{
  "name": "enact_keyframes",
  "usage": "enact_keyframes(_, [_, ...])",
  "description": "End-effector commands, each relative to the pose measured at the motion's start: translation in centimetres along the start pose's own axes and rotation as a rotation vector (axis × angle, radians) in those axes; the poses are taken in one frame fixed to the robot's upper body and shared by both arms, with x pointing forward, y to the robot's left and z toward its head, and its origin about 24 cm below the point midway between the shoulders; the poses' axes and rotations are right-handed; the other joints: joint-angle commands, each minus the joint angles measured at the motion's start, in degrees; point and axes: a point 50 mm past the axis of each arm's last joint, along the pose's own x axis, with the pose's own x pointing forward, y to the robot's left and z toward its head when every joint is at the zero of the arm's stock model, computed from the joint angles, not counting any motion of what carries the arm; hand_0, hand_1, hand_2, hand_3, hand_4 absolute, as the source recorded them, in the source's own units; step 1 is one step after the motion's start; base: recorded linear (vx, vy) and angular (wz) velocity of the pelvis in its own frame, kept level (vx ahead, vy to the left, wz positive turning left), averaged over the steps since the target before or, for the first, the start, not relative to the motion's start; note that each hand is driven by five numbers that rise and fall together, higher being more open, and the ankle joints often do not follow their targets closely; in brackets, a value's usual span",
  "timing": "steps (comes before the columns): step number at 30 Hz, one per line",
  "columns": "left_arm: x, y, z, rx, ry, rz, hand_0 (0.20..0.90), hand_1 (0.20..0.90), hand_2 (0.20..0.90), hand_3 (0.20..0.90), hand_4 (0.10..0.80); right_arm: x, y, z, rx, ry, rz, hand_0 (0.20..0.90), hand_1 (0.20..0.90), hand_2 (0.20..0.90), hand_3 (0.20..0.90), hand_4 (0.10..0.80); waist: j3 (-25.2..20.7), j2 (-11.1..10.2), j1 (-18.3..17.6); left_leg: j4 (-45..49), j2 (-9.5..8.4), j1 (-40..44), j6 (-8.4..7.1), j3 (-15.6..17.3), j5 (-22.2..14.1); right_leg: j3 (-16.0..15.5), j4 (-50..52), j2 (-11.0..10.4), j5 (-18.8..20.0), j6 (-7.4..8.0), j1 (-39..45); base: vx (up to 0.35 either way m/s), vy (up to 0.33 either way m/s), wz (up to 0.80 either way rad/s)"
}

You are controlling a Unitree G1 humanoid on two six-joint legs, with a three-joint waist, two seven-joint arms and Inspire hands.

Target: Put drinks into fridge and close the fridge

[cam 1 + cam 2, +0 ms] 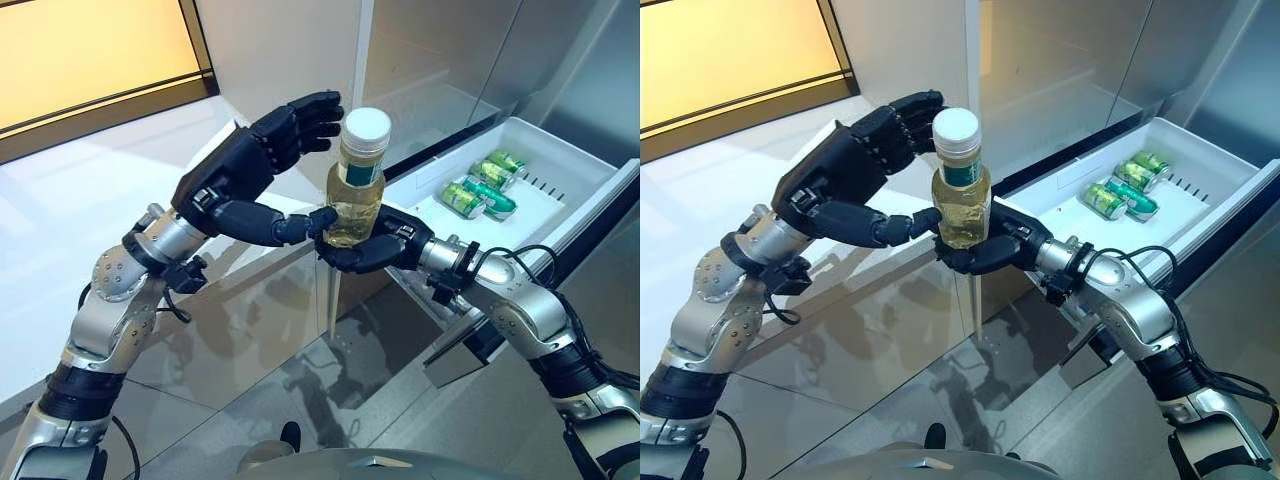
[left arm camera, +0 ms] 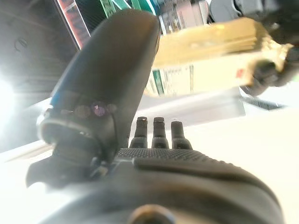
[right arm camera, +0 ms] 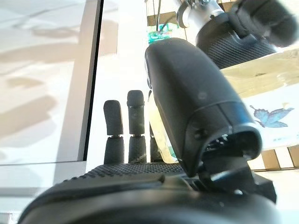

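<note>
Bottle: a clear plastic bottle of pale yellow drink with a white screw cap and green neck band [image 1: 358, 185], upright, held in the air by the right hand, in front of the fridge and clear of the drawer.
Right hand: the dark right hand [image 1: 372, 250] cups the bottle's base, fingers and thumb curled round its lower part.
Left hand: the dark left hand [image 1: 250, 165] is open beside the same bottle; thumb tip on the lower body, fingers [image 1: 315, 120] beside the neck and cap.
Drawer: a white plastic fridge drawer [image 1: 560, 165], pulled out to the robot's right.
Cans: green drink cans [image 1: 480, 186] lying on their sides, close together, on the drawer floor.
Fridge: a steel-grey fridge front [image 1: 440, 60] behind the bottle.
</note>
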Motion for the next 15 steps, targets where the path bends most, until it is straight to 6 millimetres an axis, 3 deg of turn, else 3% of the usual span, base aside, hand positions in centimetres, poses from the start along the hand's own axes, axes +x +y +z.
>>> enact_keyframes(1, [-0.9, 2.0, 2.4, 0.101, -0.109, 0.105, 0.900, 0.900, 0.900, 0.900, 0.800, -1.2, 0.9, 10.1, -0.169, -0.528, 0.063, 0.300, 0.300, 0.300, 0.200, 0.100, -5.9, -1.3, -0.1, 0.1, -3.33, 2.3, 3.09, -0.3, -5.5, 0.6, 0.8, -0.4, 3.5, 2.31, -3.0, -0.045, 0.009, 0.03])
enact_keyframes(8, [-2.8, 2.4, 1.2, 0.003, -0.089, 0.179, 0.900, 0.900, 0.900, 0.900, 0.800, -2.6, 0.5, 11.0, -0.199, -0.581, 0.009, 0.300, 0.300, 0.300, 0.200, 0.100, -5.9, -1.5, 0.2, 0.1, -3.40, 2.1, 3.17, -0.6, -5.5, 0.5, 0.8, -0.4, 3.5, 2.30, -3.1, -0.048, 0.009, 0.02])
enact_keyframes(12, [-3.3, 1.5, 0.9, -0.190, -0.183, 0.133, 0.900, 0.900, 0.900, 0.900, 0.800, -3.5, 0.4, 11.2, -0.221, -0.606, -0.021, 0.300, 0.300, 0.300, 0.200, 0.100, -5.9, -1.6, -0.1, 0.1, -3.28, 2.0, 3.07, -0.4, -5.6, 0.6, 0.7, -0.4, 3.6, 2.30, -3.2, -0.016, 0.007, 0.00])
enact_keyframes(15, [-3.2, 0.3, 0.2, -0.474, -0.311, 0.093, 0.900, 0.900, 0.900, 0.900, 0.800, -4.1, 0.5, 11.3, -0.245, -0.629, -0.050, 0.300, 0.300, 0.300, 0.200, 0.100, -6.1, -1.8, -0.5, 0.1, -3.27, 2.0, 3.03, -0.3, -5.8, 1.0, 0.6, -0.3, 3.7, 2.27, -3.5, -0.022, 0.007, 0.00])
